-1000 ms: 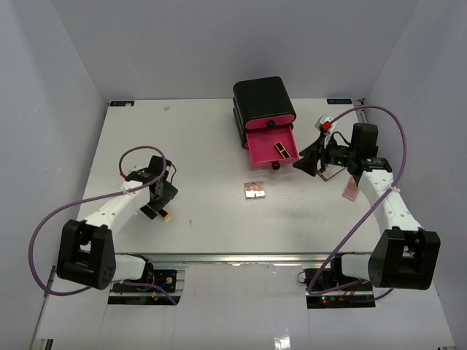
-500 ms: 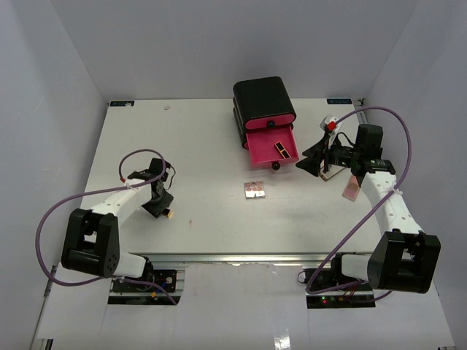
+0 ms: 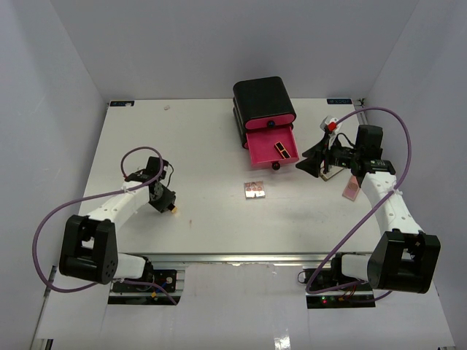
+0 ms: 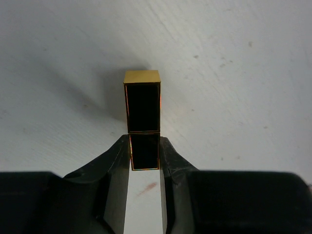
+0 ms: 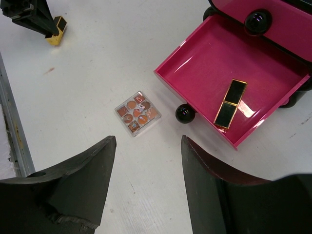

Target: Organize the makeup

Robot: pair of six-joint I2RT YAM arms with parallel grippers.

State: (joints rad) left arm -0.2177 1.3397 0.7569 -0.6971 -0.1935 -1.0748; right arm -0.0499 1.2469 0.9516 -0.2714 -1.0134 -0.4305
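Observation:
A black-and-gold lipstick tube (image 4: pixel 143 112) lies on the white table at the left. My left gripper (image 4: pixel 145 146) is shut on its near end, both jaws pressed to its sides; from above the gripper (image 3: pixel 166 203) shows low over the table. Another lipstick tube (image 5: pixel 230 103) lies in the open pink drawer (image 5: pixel 204 63). The square palette (image 5: pixel 138 113) sits on the table in front of that drawer. My right gripper (image 5: pixel 146 141) hangs open above the table right of the drawer (image 3: pixel 271 146), nothing between its fingers. A flat pink compact (image 3: pixel 352 189) lies by the right arm.
The black box (image 3: pixel 264 102) with pink drawers stands at the back centre, its lowest drawer pulled out toward me. Another flat item (image 3: pixel 330 173) lies partly under the right gripper. The metal rail (image 3: pixel 241 259) runs along the table's near edge.
My left gripper's jaws have come together onto the lipstick tube, and that wrist has shifted a little over it. The right arm has barely moved.

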